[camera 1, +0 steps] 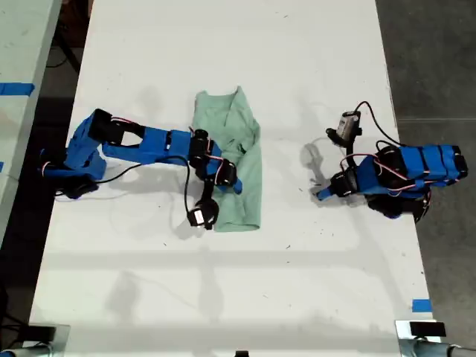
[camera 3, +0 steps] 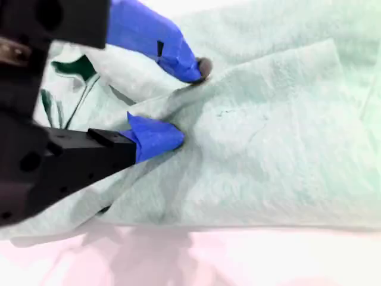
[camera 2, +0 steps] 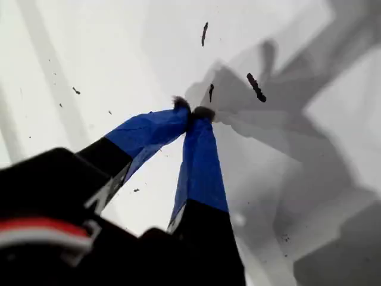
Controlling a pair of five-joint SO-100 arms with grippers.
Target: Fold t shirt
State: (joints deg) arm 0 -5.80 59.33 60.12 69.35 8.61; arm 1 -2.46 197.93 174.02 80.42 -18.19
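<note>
The t shirt [camera 1: 242, 126] is pale mint green and lies folded into a long narrow strip in the middle of the white table [camera 1: 297, 59]. My second gripper [camera 1: 232, 182] reaches over it from the exterior view's left. In the second wrist view my second gripper [camera 3: 178, 102] is open, and both blue-taped fingertips [camera 3: 156, 138] rest on the wrinkled t shirt [camera 3: 274, 149] with a ridge of cloth between them. My first gripper [camera 1: 318, 195] sits on the exterior view's right, well apart from the shirt. My first gripper [camera 2: 191, 110] is shut with nothing in it, its tips just above bare table.
Black cables [camera 1: 186, 186] trail from the arm on the exterior view's left beside the shirt. A blue tape mark [camera 1: 421, 305] sits near the table's edge at the exterior view's lower right. Dark floor [camera 1: 439, 59] lies beyond that edge. Another pale surface [camera 1: 18, 44] stands at the exterior view's left.
</note>
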